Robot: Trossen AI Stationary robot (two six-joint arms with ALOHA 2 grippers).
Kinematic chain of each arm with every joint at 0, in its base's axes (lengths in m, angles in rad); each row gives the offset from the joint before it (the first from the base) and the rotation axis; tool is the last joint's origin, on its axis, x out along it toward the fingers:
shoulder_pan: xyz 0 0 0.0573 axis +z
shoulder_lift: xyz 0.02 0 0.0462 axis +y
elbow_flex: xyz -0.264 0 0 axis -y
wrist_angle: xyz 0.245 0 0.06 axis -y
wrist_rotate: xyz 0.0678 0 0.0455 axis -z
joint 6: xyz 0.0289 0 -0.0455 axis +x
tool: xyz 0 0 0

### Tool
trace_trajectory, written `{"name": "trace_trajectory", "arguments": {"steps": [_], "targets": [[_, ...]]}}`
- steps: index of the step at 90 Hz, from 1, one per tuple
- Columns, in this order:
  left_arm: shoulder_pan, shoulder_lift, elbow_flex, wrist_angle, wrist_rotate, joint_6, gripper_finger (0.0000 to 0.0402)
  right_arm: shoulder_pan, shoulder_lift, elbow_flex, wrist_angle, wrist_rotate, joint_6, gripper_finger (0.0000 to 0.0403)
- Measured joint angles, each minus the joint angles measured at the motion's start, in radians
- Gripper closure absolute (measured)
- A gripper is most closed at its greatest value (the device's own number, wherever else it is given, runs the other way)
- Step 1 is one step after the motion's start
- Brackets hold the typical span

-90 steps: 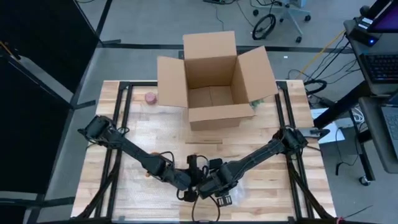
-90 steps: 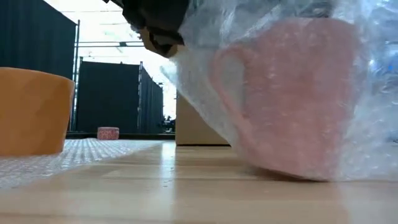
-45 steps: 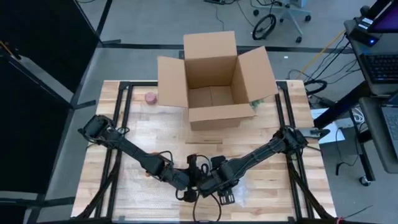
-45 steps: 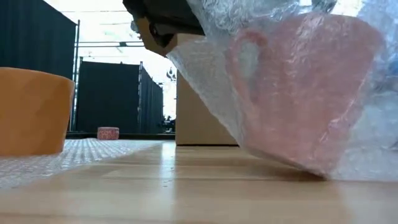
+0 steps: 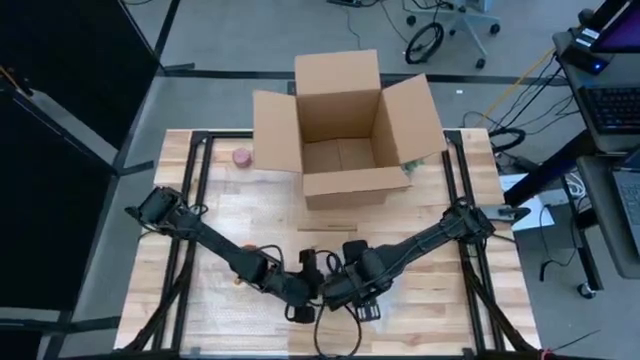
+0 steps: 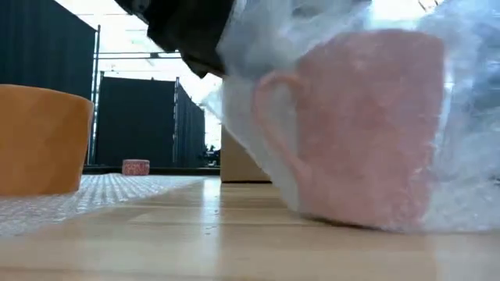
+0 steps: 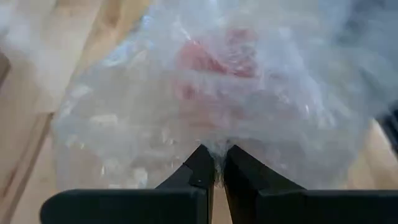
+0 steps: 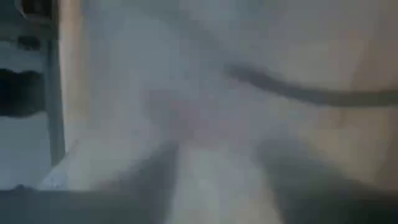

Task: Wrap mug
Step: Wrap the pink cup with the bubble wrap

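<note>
Overhead and tabletop cameras (wrists close) share mug [image 6: 363, 133].

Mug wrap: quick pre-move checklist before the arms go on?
1. Mug inside the bubble wrap: ok, the pink body shows through the film.
2. Mug seated on the table: ok, its base looks flat in the low view.
3. Left end effector grip: ok, fingers pinched shut on the bubble wrap.
4. Right end effector grip: cannot tell, its wrist view is a blur.
5. Wrap fully closed around the mug: cannot tell from these views.
6. Cardboard box open: ok, flaps up.
</note>
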Motion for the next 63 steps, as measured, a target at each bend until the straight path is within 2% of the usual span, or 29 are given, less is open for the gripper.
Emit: {"name": "trace_trajectory", "arguments": {"steps": [18,33,44,63], "targets": [[0.000,-0.001,0.001,0.007,0.000,0.000,0.0388,0.002,-0.010,-0.002,-0.008,0.011,0.037,0.0192],[-0.002,-0.002,0.001,0.008,-0.001,0.000,0.0388,0.025,-0.072,-0.002,-0.008,0.069,0.101,0.0192],[-0.002,-0.002,0.001,0.010,-0.001,0.000,0.0388,0.068,-0.137,-0.002,-0.011,0.137,0.149,0.0192],[-0.002,-0.003,0.002,0.011,-0.002,-0.001,0.0388,0.128,-0.204,-0.002,-0.012,0.320,0.282,0.0193]]}}
